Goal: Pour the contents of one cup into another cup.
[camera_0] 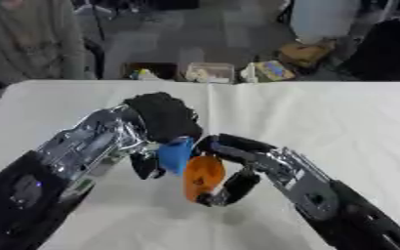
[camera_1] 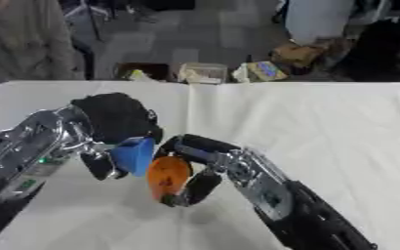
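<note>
1. The blue cup (camera_0: 176, 155) hangs above the white table (camera_0: 323, 122), tipped, held in the curled fingers of the left hand (camera_0: 159, 117).
2. The orange cup (camera_0: 203, 178) sits just below it, touching or nearly so, gripped by the right hand (camera_0: 237, 185) with fingers wrapped round it.
3. Both arms angle inward from the lower corners and meet at mid-table.

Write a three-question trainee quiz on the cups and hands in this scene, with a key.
1. True or false: the left hand holds the orange cup.
2. Which is higher in the view: A the blue cup, B the orange cup?
3. Fill in: the right hand is curled round the ___ cup.

Key: 1 false, it holds the blue one; 2 A; 3 orange.
</note>
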